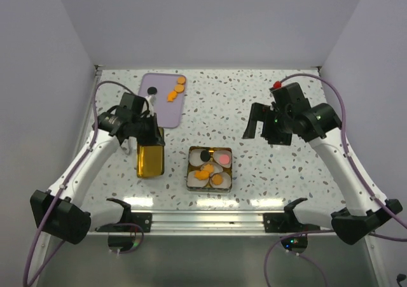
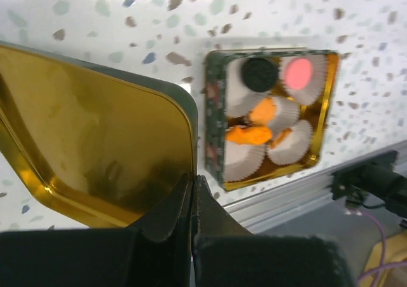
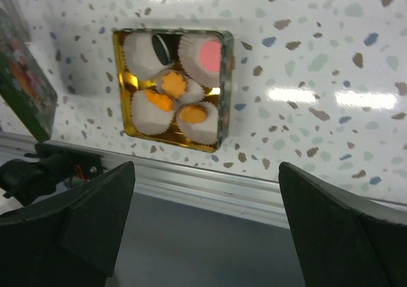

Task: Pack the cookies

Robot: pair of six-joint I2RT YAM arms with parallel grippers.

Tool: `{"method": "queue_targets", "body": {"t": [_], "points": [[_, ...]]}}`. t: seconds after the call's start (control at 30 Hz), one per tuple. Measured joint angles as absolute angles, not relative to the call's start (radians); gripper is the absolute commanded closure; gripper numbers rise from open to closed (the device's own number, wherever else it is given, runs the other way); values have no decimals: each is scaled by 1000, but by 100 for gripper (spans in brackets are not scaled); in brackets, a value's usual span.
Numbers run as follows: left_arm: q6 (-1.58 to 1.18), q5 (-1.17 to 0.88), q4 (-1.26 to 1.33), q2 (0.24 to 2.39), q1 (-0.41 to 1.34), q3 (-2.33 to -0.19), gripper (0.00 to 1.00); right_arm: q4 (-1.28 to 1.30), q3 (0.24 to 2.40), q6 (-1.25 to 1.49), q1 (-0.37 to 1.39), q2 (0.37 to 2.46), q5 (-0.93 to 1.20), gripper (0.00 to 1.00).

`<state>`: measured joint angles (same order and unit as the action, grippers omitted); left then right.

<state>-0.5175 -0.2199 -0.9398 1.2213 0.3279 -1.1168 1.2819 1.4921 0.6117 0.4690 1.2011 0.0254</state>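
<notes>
Left of tin [image 1: 189,172]: gold lid [image 1: 150,161], tilted in left gripper [image 2: 193,198], narrow gap between.
Right of tin: speckled table [image 1: 273,169] open up to right gripper [image 1: 262,134].

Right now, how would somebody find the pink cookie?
Find the square tin in the middle of the speckled table. In its far right corner, the pink cookie sits in a white paper cup. It is the only pink one; its neighbours are orange or black.

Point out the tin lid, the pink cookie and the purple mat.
tin lid [image 2: 95,147]: left wrist view, on its gold inner face.
pink cookie [image 3: 210,55]: right wrist view, on the centre of its top.
purple mat [image 1: 162,112]: top external view, on its bare near part.
</notes>
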Motion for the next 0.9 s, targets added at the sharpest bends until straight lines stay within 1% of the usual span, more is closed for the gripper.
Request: {"method": "queue_targets", "body": {"t": [0.1, 0.2, 0.33, 0.4, 0.43, 0.5, 0.6, 0.77, 0.9], "points": [[-517, -290, -933, 1195, 328, -1189, 100, 1196, 1494, 619, 462, 1222, 121, 1], [-521, -383, -902, 1168, 328, -1278, 100, 1037, 1472, 662, 443, 1225, 266, 1], [-595, -554, -741, 1129, 328, -1326, 100, 672, 1356, 802, 413, 1226, 500, 1], [-679, -656, -606, 1112, 328, -1308, 100, 458, 1269, 911, 403, 1233, 604, 1], [-755, -714, -491, 1101, 328, -1283, 100, 315, 1213, 989, 398, 1246, 659, 1], [-897, -792, -281, 1092, 329, -1237, 100, 108, 1138, 1101, 395, 1275, 735, 1], [-1115, -876, 23, 1105, 329, -1204, 100, -213, 1036, 1283, 390, 1325, 808, 1], [-1409, -947, 450, 1137, 329, -1210, 100, -735, 923, 1589, 385, 1408, 827, 1], [-1537, -976, 635, 1152, 329, -1229, 100, -1034, 896, 1771, 385, 1468, 795, 1]]}}
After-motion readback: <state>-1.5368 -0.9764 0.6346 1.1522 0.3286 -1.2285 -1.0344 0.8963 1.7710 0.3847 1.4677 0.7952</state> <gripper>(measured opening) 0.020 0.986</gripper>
